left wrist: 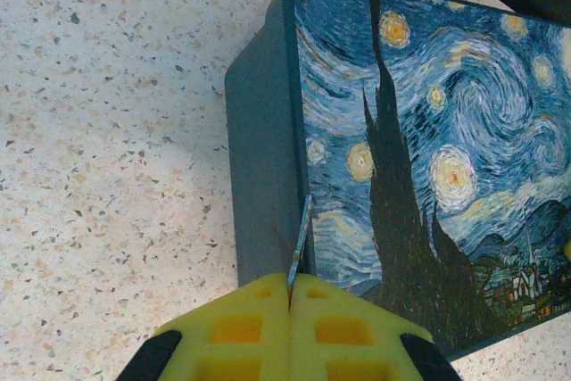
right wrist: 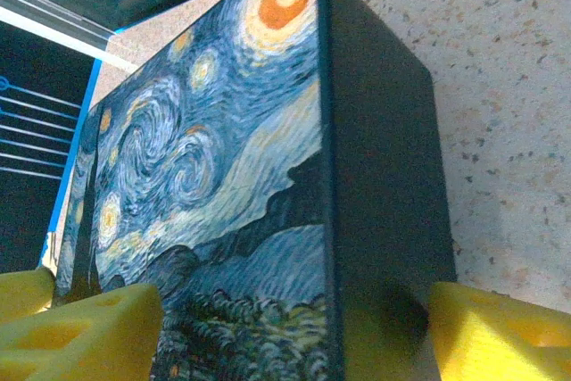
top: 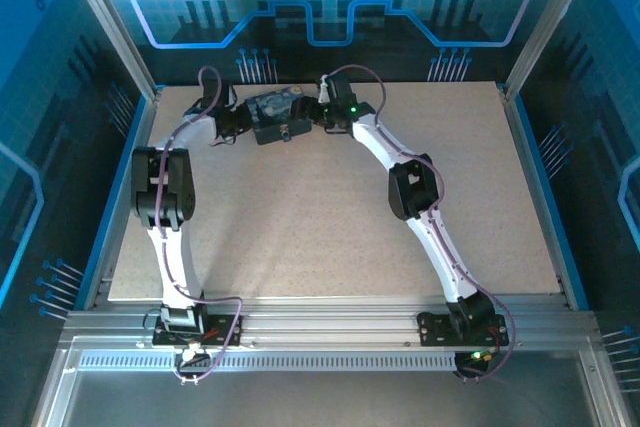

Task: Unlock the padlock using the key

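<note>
Left jaws are pinched shut on the key [left wrist: 301,234], judged light, stiff and slippery; grip its flat head. Right jaws gape astride the box [right wrist: 375,176].

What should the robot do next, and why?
Probably close the right gripper on the box to steady it: it straddles the box with a gap showing on one side, while the left gripper pinches the key.
</note>
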Controlling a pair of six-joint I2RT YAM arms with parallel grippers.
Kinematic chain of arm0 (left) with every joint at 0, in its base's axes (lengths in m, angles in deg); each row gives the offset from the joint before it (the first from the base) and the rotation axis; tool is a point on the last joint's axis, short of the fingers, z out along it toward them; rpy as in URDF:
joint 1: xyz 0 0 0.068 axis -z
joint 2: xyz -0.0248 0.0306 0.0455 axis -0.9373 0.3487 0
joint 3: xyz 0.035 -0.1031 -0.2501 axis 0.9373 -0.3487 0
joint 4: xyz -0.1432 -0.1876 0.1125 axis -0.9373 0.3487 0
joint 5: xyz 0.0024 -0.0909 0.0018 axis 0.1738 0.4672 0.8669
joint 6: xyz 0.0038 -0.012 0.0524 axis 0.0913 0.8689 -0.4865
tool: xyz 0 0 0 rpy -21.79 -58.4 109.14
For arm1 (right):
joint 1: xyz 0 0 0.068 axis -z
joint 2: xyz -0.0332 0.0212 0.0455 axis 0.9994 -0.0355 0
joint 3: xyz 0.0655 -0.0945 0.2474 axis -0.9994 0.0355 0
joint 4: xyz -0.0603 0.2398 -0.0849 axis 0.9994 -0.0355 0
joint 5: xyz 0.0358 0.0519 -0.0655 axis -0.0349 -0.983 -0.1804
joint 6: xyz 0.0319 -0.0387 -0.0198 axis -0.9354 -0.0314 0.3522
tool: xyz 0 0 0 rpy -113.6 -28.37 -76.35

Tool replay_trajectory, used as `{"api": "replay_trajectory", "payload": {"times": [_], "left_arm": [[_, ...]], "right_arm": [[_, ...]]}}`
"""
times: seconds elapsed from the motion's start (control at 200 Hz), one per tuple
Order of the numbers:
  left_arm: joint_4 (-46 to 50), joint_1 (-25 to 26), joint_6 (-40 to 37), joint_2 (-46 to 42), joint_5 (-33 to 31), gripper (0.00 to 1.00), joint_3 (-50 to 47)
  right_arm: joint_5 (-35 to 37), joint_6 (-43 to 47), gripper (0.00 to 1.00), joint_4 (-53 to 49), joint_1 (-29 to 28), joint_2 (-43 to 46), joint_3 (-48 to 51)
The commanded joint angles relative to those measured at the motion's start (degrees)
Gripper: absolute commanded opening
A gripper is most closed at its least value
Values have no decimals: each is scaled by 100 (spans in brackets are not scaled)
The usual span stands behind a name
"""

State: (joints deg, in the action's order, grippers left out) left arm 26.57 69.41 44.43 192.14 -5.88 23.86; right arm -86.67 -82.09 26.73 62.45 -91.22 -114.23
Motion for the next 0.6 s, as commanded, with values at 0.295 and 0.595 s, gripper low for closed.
{"api": "replay_trajectory", "payload": {"times": [0.295,0.595], "left_arm": [[276,402,-142,-111,352,0,-130],[-9,666,-129,-710,380,0,-1021]], "right_arm": [[-929,396,46,90,-23,398,504],[-690,542,41,894,-165,1941,3331]]}}
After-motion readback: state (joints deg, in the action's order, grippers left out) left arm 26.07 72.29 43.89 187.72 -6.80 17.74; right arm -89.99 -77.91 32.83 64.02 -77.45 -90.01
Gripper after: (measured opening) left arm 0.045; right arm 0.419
